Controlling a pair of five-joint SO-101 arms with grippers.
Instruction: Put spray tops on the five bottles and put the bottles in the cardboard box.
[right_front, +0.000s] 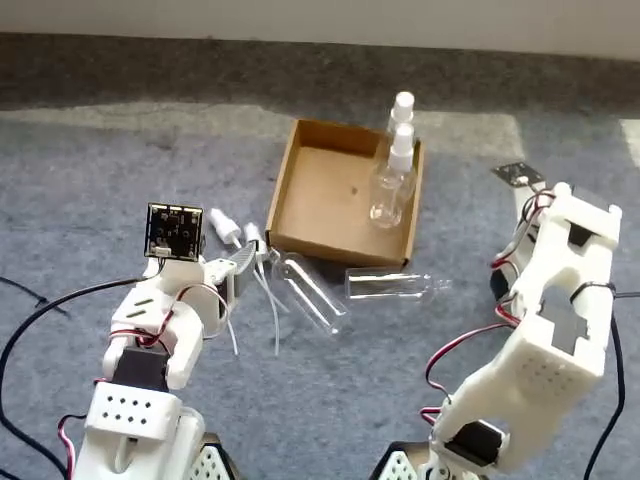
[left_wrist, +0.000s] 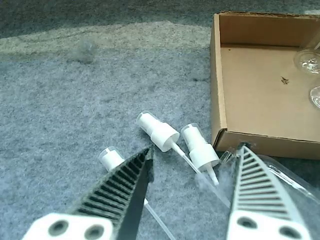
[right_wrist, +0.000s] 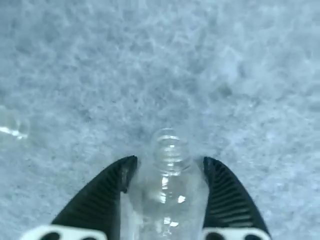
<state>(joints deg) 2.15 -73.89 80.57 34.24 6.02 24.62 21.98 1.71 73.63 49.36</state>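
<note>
Cardboard box (right_front: 330, 190) upper centre holding two capped bottles (right_front: 392, 175), left gripper (left_wrist: 195, 150) wide open over spray tops (left_wrist: 159, 131), right gripper (right_wrist: 167, 170) clamping uncapped bottle (right_wrist: 169, 147)

Qty: 1 cardboard box (right_front: 330, 195), 2 capped bottles (right_front: 388, 185), 3 uncapped bottles (right_front: 390, 285), 3 loose spray tops (left_wrist: 157, 131).

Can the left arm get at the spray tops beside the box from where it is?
Likely yes. The left gripper is open just above the spray tops, which lie uncovered on the carpet. The box and a lying bottle sit close, which might crowd the grasp.
</note>
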